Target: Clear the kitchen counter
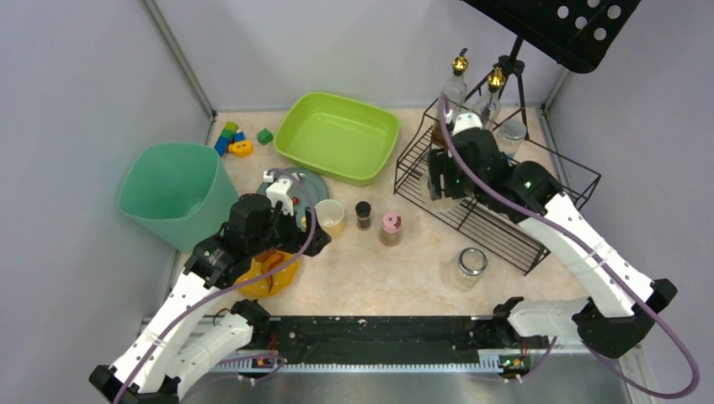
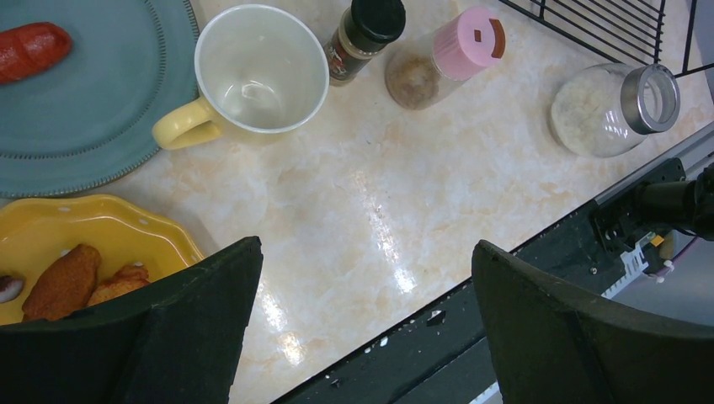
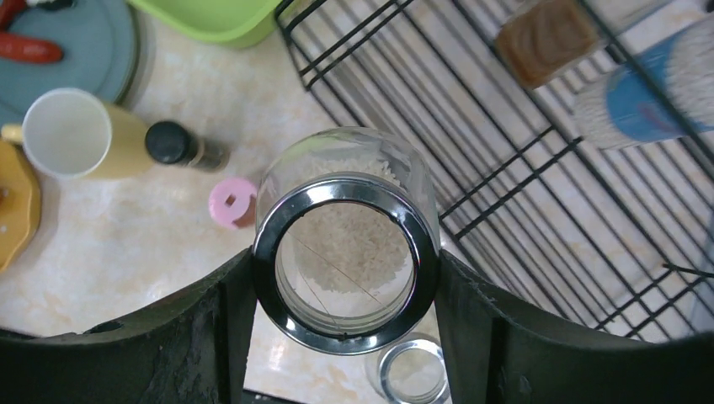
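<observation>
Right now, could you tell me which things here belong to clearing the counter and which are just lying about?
Job in hand: kitchen counter; rice jar held by the right pincer at the wire rack; second jar; mug; black-capped shaker; pink-capped shaker; teal plate; yellow plate.
Lying about, likely: music stand; black rail.

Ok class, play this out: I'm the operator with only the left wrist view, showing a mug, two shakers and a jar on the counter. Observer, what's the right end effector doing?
Observer: The right end effector is shut on a glass jar of rice, by the wire rack.
Operator: Anywhere to put the dishes?
Observer: A green basin stands empty at the far side of the counter.
Operator: And for scraps?
Observer: A teal bin stands at the left edge.
</observation>
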`<action>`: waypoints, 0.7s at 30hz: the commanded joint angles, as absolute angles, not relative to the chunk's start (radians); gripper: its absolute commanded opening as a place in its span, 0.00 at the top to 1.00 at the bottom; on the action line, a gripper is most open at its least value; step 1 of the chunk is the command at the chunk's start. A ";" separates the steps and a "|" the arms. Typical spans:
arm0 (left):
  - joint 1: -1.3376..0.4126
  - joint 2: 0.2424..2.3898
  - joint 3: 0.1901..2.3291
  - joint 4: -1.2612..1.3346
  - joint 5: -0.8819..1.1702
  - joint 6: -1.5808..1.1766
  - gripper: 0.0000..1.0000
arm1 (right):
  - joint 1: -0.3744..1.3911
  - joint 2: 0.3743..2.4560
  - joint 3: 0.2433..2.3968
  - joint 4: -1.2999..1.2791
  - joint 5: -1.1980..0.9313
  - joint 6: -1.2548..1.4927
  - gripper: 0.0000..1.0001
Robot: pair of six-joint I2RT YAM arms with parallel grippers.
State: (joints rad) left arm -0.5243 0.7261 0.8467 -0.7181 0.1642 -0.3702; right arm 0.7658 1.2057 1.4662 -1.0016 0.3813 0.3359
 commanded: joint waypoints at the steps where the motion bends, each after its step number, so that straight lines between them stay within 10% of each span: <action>1: -0.519 0.710 0.836 -0.680 0.171 -0.359 0.01 | 0.672 1.239 1.609 -0.961 0.379 0.260 0.80; 21: -0.519 0.714 0.831 -0.684 0.152 -0.362 0.01 | 0.440 1.577 1.779 -0.777 0.206 0.208 0.80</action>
